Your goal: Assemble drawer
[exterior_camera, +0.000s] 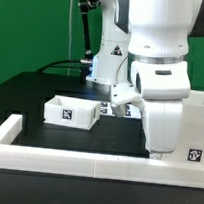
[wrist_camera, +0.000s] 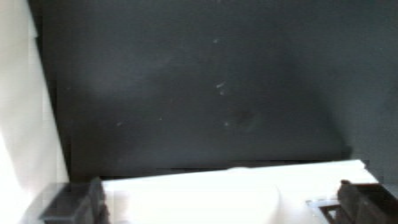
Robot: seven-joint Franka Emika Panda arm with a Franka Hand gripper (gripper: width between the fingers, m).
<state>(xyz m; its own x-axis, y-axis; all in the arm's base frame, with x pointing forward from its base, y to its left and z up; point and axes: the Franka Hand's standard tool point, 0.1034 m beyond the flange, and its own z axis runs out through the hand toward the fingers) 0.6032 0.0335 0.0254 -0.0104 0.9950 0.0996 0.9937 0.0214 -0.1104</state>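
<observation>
Holds claw (exterior_camera: 122, 104) wide open | straddles white drawer part (wrist_camera: 231, 188) with fingers (wrist_camera: 71, 205), contact unclear | shows tagged drawer box (exterior_camera: 71, 110) beside claw, exterior view's left | shows casing (exterior_camera: 198, 124) just opposite, on black table (wrist_camera: 214, 90)

Even bright light, soft low-resolution blur.

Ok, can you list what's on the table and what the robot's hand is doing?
table: black, low white wall along its front edge
drawer box: white, open-top, tagged, at the exterior view's left of the arm
bigger white part: tagged, at the exterior view's right, partly hidden by the arm
gripper: open, low over the table
between its fingers: a white part, which one unclear
</observation>
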